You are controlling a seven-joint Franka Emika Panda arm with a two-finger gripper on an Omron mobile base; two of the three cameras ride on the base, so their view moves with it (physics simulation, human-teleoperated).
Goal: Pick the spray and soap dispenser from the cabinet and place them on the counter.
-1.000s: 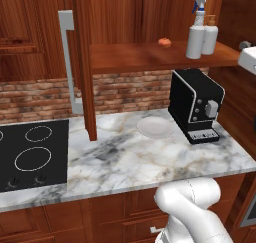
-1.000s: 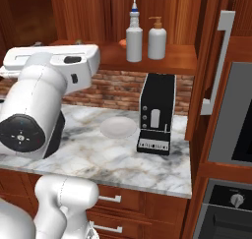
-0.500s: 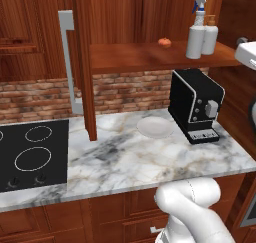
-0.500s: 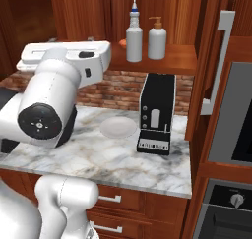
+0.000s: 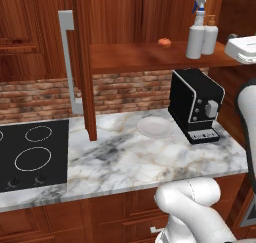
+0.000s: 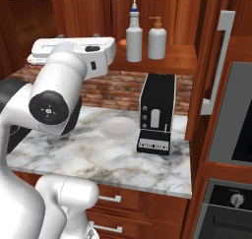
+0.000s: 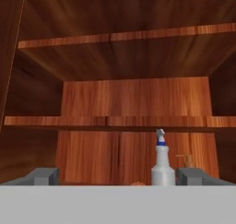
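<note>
A robot arm [image 6: 59,100] made of smooth, glossy white rounded segments, thick and tube-like, joined by bulbous elbows. One joint shows a round dark grey cap with small pale screw dots around its centre, and a black band separates two segments. A flat white rectangular link carries a small dark oval marking. The end effector [image 7: 117,176] ends in two blocky grey fingertips [image 7: 42,176].

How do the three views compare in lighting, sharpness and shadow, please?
Left base view: even light, crisp, soft shadow under the cabinet shelf. Right base view: equally bright; spray sharp. Hand view: dimmer, softer, dark shelf corners; soap dispenser faint.
</note>
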